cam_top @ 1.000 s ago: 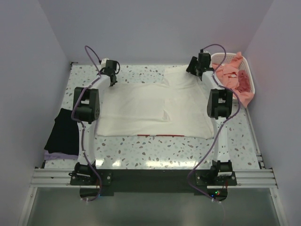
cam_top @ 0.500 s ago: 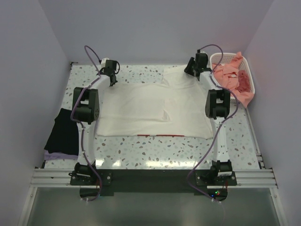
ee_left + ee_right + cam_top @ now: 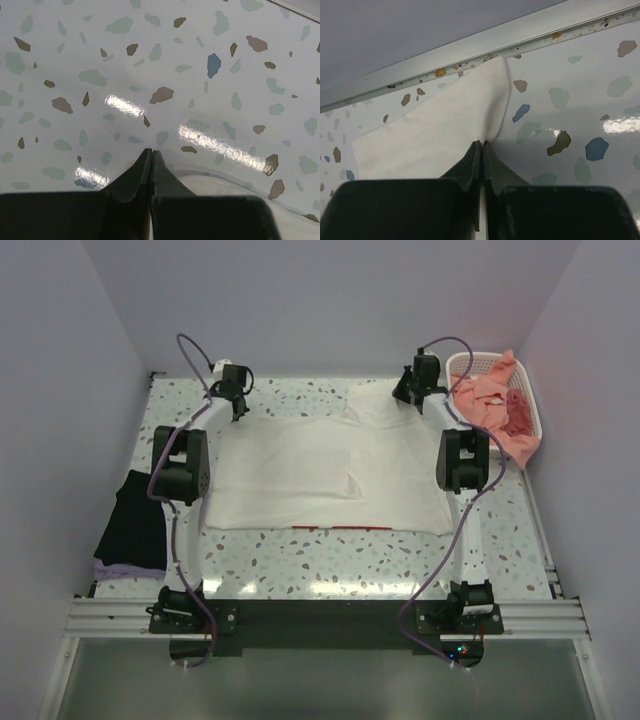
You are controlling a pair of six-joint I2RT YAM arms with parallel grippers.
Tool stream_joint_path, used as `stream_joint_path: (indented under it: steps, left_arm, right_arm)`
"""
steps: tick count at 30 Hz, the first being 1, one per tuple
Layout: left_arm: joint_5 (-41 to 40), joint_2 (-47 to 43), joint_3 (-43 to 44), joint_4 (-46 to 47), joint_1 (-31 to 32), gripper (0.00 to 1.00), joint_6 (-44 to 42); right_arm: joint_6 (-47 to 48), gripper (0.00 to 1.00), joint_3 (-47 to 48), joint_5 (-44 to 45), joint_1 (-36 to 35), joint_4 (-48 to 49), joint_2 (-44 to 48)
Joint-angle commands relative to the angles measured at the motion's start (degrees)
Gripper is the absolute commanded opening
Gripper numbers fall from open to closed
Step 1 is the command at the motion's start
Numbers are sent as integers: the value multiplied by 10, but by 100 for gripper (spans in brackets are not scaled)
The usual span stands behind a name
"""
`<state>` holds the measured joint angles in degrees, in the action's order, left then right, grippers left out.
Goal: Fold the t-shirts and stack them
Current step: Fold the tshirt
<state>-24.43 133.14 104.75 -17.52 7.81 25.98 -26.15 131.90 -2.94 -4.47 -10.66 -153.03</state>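
The cream-white t-shirt lies spread flat mid-table, with a thin red strip of print showing at its near hem. My left gripper is down at the shirt's far left corner. Its fingers are shut, with the cloth edge right beside them and a white sliver between them. My right gripper is at the far right corner. It is shut on the shirt's edge, and the cloth puckers at the tips. A black t-shirt lies on a lavender one at the left.
A white lattice basket stands at the back right with salmon-pink cloth spilling over its rim. A metal rail runs along the table's far edge just beyond the right gripper. Walls close in on both sides.
My right gripper has shut on the white shirt's far edge and shifted slightly towards the middle. The left gripper stays shut at its corner.
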Motion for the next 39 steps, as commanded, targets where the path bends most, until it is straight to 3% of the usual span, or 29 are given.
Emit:
stream_joint_path:
  steps: [1,16,25,39]
  left_arm:
    - [-11,-50,-5,28,2,0,7]
    - [-29,-87,-19,23,1,0,12]
    - [-32,-104,-23,9,1,0,20]
    - [-31,-208,-154,2,-5,0,60]
  right_arm:
    - [2,0,-28,11,1,32,73]
    - [19,0,-119,28,6,56,206]
    - [22,0,-254,47,9,47,310]
    - [-14,0,-457,50,8,-12,490]
